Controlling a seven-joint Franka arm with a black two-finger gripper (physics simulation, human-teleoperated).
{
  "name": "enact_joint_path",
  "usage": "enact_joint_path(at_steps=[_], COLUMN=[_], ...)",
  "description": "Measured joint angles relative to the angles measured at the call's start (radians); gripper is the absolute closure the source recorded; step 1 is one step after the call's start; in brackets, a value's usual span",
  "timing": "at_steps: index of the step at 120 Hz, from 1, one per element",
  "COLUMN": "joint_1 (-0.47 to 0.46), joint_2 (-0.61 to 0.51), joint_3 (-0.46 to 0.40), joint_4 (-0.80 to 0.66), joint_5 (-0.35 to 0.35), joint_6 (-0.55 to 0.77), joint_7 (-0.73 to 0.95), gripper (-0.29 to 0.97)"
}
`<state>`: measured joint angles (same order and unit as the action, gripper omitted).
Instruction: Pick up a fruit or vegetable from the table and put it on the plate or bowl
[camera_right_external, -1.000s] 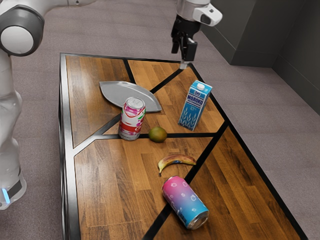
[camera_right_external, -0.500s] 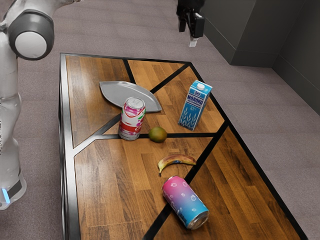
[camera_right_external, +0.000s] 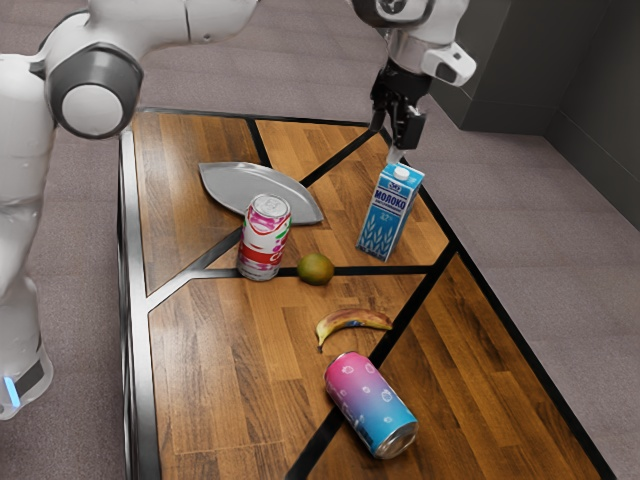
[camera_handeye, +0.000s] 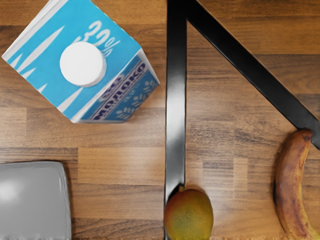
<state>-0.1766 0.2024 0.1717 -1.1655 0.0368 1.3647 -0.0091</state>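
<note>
A green-yellow mango (camera_right_external: 315, 268) lies mid-table beside an upright can, and it shows in the wrist view too (camera_handeye: 189, 215). A browned banana (camera_right_external: 352, 322) lies nearer the front; in the wrist view the banana (camera_handeye: 292, 185) is to the right of the mango. The grey plate (camera_right_external: 235, 185) rests at the back toward the exterior view's left, its corner (camera_handeye: 32, 200) showing under my hand. My gripper (camera_right_external: 398, 140) hangs open and empty just above the blue milk carton (camera_right_external: 390, 210), well apart from both fruits.
The milk carton (camera_handeye: 82, 65) stands upright directly below my hand. A red-and-white can (camera_right_external: 264, 238) stands between plate and mango. A pink-blue can (camera_right_external: 370, 403) lies on its side near the front. Black inlay strips cross the wooden table (camera_right_external: 200, 350).
My hand first rose away from the back edge of the table, then swung down toward the exterior view's right and now hovers over the milk carton. Nothing on the table has moved.
</note>
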Motion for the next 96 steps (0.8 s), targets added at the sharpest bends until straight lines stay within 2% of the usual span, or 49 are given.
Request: enact_joint_path(at_steps=[13,37,53,72,96], joint_1=[-0.008,-0.046,-0.057,0.001,-0.002], joint_2=[-0.109,-0.226,-0.262,-0.290,-0.302], joint_3=[-0.019,-0.042,-0.039,-0.033,-0.035], joint_4=[-0.238,-0.560,-0.668,-0.763,-0.823], joint_5=[0.000,-0.006,-0.003,-0.002,0.000], joint_6=[0.096,0.309,0.400,0.472,0.535], joint_7=[-0.002,-0.004,-0.004,-0.004,-0.004], gripper=[0.00,0.00,0.00,0.00,0.00])
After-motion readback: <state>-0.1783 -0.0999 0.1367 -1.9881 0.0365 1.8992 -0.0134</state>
